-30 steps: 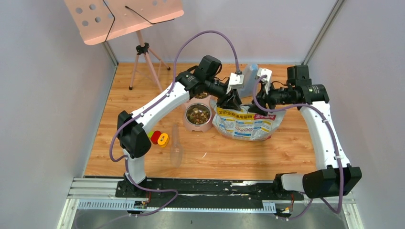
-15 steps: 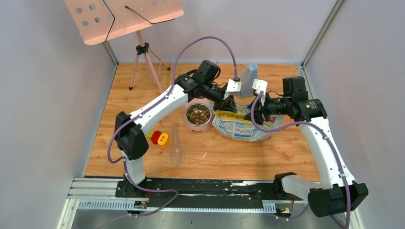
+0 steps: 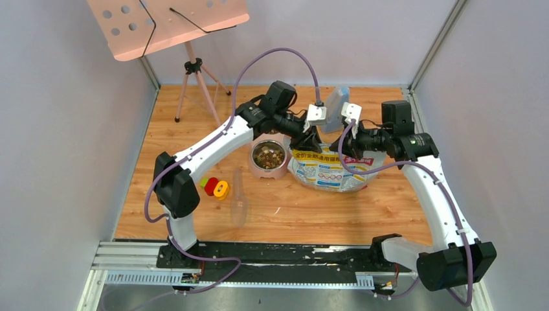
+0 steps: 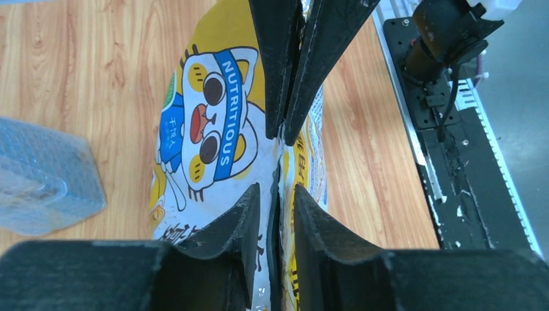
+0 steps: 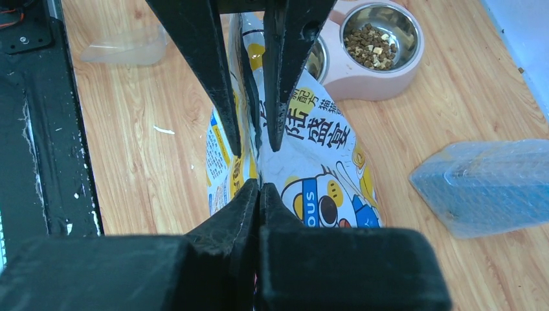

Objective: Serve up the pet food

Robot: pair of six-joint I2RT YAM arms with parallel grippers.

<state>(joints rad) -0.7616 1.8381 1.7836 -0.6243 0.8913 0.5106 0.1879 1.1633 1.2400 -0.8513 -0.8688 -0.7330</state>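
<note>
The pet food [image 3: 268, 155] is brown kibble lying in a steel bowl [image 5: 372, 46] set in a pink double feeder [image 3: 277, 172]. Right of the feeder stands the printed food bag [image 3: 327, 170], its top edge pinched flat. My right gripper [image 5: 259, 186] is shut on that top edge. From the opposite side my left gripper [image 4: 277, 191] straddles the same edge. Its fingers [image 4: 249, 214] stand a little apart, with a thin gap showing beside the bag. Both grippers face each other tip to tip above the bag.
A blue bubble-wrapped block [image 3: 333, 107] lies behind the bag. A clear plastic scoop [image 3: 239, 197] and a red-and-yellow toy [image 3: 215, 188] lie left of the feeder. A pink music stand [image 3: 168, 23] stands at the back left. The black rail [image 3: 278, 256] runs along the near edge.
My right gripper has closed onto the bag's top edge. The left jaws have narrowed around it. Both wrists have drifted slightly down.
</note>
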